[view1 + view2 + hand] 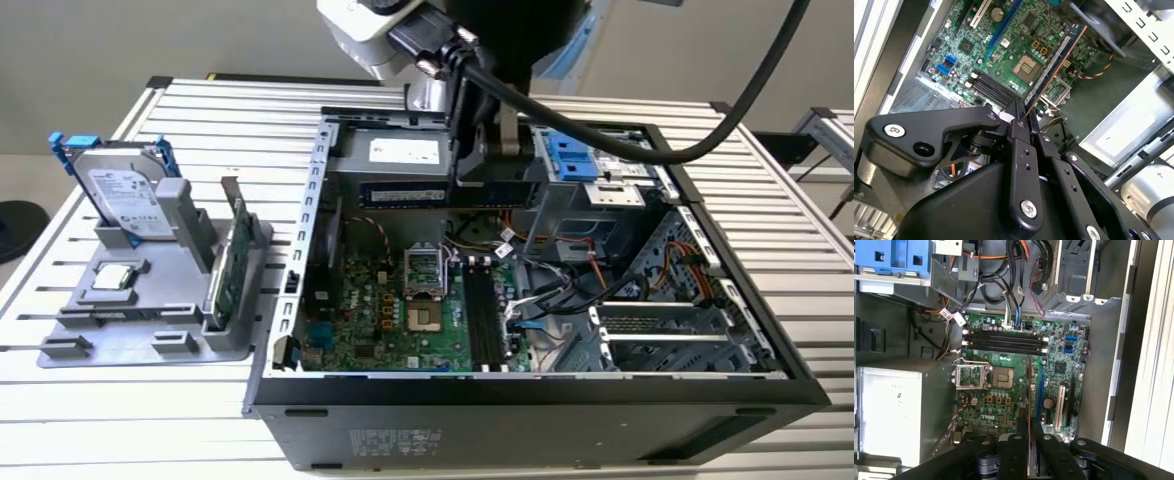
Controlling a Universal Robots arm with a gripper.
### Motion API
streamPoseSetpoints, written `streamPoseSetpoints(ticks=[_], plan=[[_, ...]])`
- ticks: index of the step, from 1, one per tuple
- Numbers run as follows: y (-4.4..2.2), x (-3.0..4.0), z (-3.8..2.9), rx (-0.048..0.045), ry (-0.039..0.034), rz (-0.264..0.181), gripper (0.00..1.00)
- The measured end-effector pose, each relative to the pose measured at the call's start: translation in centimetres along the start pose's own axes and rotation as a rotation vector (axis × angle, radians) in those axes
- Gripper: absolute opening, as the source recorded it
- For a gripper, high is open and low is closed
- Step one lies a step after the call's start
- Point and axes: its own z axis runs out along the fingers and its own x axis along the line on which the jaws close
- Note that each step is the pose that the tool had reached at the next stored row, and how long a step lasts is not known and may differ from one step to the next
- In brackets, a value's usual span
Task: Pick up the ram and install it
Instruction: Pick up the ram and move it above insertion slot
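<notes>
Currently, exterior view: tool (487, 180) hangs above the open computer case (534, 385) on the slatted desk (200, 100), with the ram (407, 195) level above the motherboard (400, 310).
Second wrist view: tool (1024, 115) clamped near the middle of the ram (1054, 60); one end juts out over the board.
First wrist view: ram (1029, 400) seen edge-on between the fingers, crosswise to the black memory slots (1004, 340).

Exterior view bright, even, diffuse light from above; table (174, 100) slats pale, shadows soft. Inside the case (534, 420) it's dimmer, far corners murky, arm (494, 60) near black against it. First wrist view: table strip blown out white, silver box (889, 410) glares, board (1019, 365) well lit. Second wrist view: gripper (1023, 112) a dark mass with small highlights on screws (1028, 208), ram (1054, 65) edge glints orange, silver box overexposed too
</notes>
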Motion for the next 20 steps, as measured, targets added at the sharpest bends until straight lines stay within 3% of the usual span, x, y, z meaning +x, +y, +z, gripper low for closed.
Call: streamPoseSetpoints(ticks=[20], plan=[[2.58, -0.16, -0.07, 0.0000, 0.0000, 0.000, 0.00]])
